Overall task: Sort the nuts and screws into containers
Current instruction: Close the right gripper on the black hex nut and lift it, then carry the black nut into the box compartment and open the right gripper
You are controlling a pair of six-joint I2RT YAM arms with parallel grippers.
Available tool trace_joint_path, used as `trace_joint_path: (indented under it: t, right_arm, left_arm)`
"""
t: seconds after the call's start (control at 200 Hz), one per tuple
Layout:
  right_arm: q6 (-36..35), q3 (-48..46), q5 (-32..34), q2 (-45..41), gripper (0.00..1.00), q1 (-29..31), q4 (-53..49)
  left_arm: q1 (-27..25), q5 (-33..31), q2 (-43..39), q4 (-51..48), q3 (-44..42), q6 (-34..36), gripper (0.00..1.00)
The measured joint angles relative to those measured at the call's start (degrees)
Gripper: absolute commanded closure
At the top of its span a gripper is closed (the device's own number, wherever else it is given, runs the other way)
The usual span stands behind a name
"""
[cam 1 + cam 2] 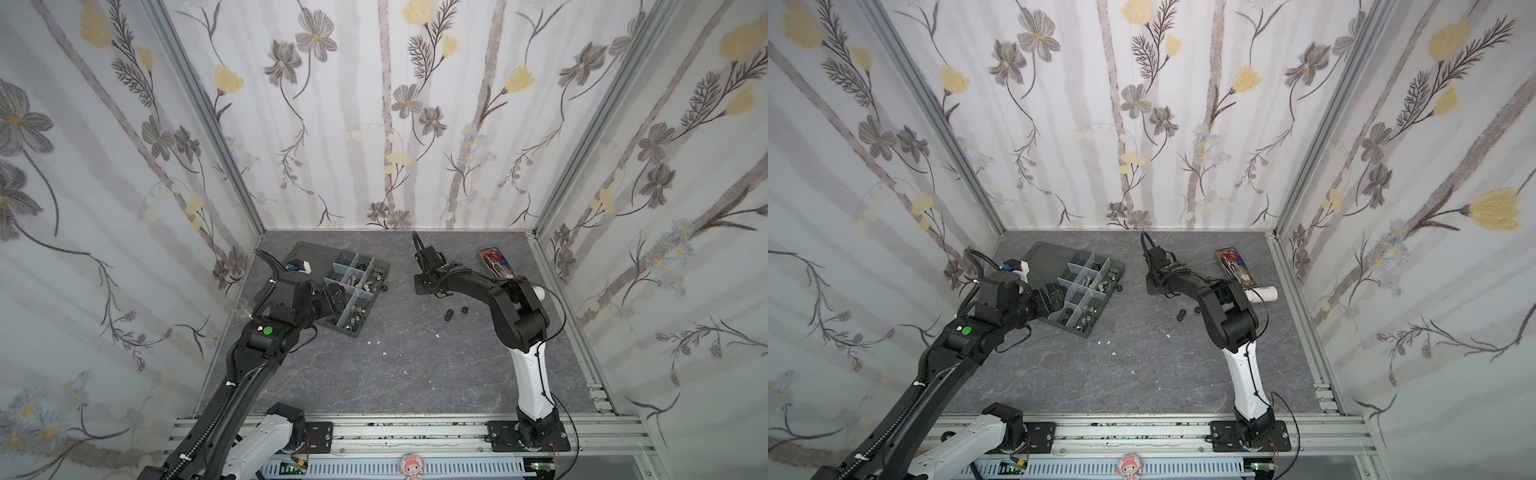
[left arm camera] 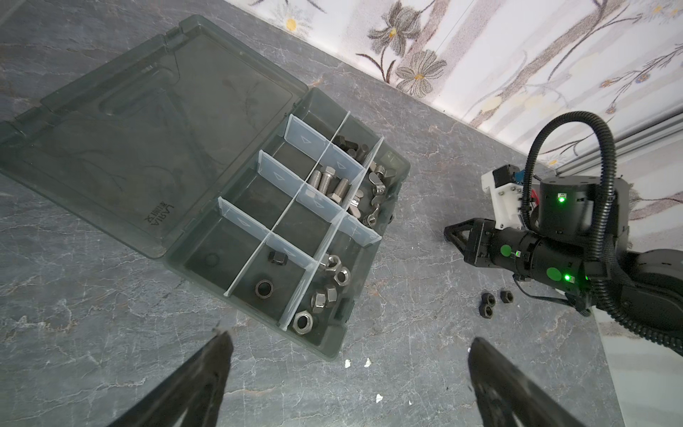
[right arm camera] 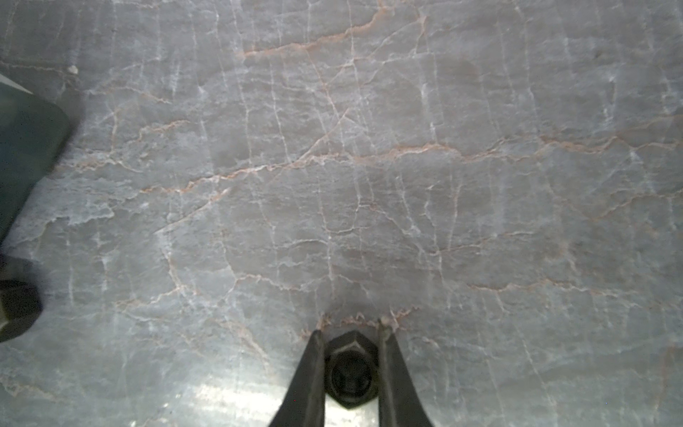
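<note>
Left gripper: jaws spread wide, empty, just beside organizer box
Box contents: three silver screws in one compartment, two black nuts in another, about five silver nuts in a third
Stray nut: one, black, against box's right edge
Right gripper: clamped on one black hex nut, pinched across flats, low over table
Bearing: box leftward of held nut, bare table between; left arm nearer box
Loose nuts: three, black, near right arm
</note>
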Motion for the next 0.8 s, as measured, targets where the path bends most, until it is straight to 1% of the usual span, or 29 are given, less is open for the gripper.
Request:
trace_joint_path:
  t: [0.165,0.36,0.47,0.62,0.799]
  right_arm:
    - [0.0,-0.2,-0.2,-1.3,0.88,0.7,-2.3]
    - [0.0,-1.4,-0.5,-5.1,0.88,2.6,-2.9]
    - [0.0,-2.3,-2.0,-7.3,0.88,3.9,-2.9]
    - [0.0,-2.5,-2.7,-10.1,0.88,6.9,-2.6]
    - [0.0,-1.4,-3.9,-10.9,0.88,11.5,-2.3]
  left_arm:
    - [0.0,-0.4,-0.9,-0.6,0.2,0.0,0.0]
    - [0.0,-1.0,-2.0,-2.0,1.4,0.2,0.0]
    - [0.0,-1.5,-2.9,-2.5,2.5,0.4,0.0]
    - [0.0,-2.0,-4.3,-2.8,3.9,0.6,0.0]
    - [0.0,-2.3,-6.1,-3.6,4.2,0.6,0.0]
